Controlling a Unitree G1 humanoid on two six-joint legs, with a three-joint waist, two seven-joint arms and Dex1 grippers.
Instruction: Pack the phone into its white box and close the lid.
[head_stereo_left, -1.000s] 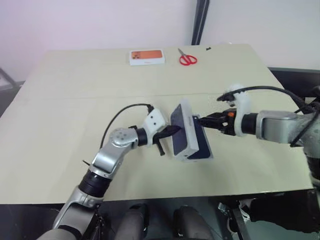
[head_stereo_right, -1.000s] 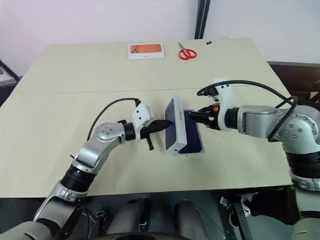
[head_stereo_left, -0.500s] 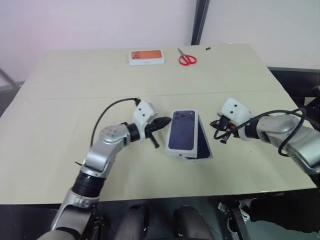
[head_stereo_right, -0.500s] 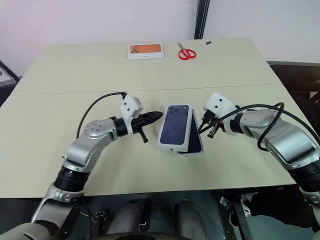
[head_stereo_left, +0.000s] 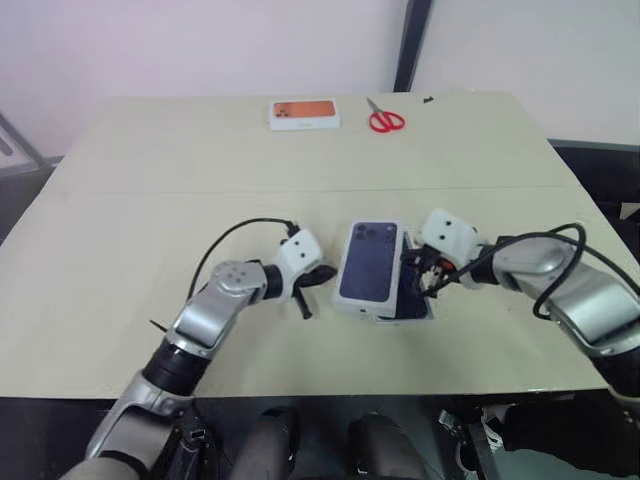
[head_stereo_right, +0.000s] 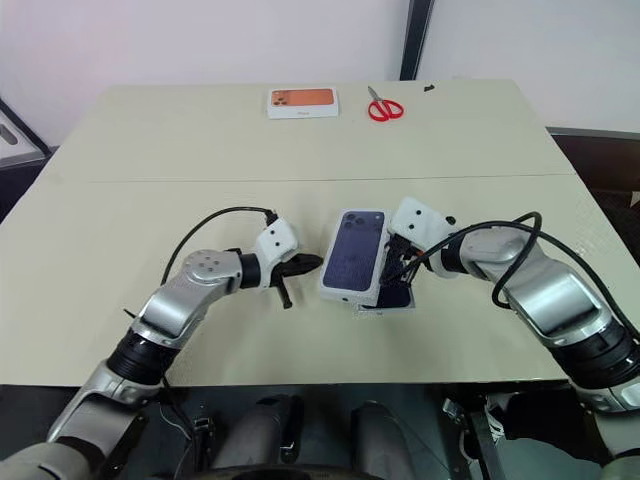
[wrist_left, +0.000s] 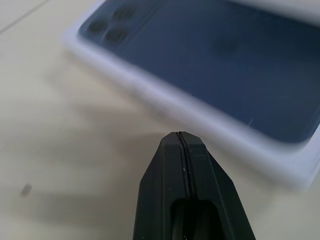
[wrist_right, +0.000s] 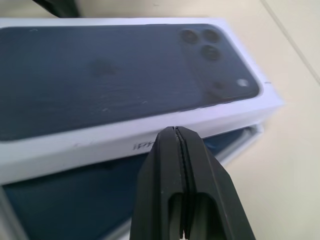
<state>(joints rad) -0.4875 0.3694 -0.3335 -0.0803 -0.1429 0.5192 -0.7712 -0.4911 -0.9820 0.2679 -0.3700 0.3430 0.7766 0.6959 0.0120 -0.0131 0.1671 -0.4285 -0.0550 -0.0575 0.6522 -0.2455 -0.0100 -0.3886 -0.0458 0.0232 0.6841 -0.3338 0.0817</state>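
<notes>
The lid (head_stereo_left: 367, 266), white with a dark blue phone picture on top, lies flat and skewed over the white box (wrist_right: 248, 137). The phone (head_stereo_left: 408, 300) lies in that box, a dark strip of it showing past the lid's right edge. My left gripper (head_stereo_left: 326, 272) is shut and empty, its tip close to the lid's left side without touching it. The left wrist view shows its fingertips (wrist_left: 181, 137) pressed together before the lid (wrist_left: 210, 55). My right gripper (head_stereo_left: 418, 277) is shut and empty at the lid's right side, over the uncovered phone (wrist_right: 60, 200).
A white box with an orange picture (head_stereo_left: 303, 113) and red-handled scissors (head_stereo_left: 385, 121) lie at the table's far edge. A seam (head_stereo_left: 150, 190) runs across the tabletop behind the arms.
A second ago the lid stood on edge between both grippers. It has dropped flat onto the box, skewed. The right gripper shut, rolled over and returned to the lid's right side.
</notes>
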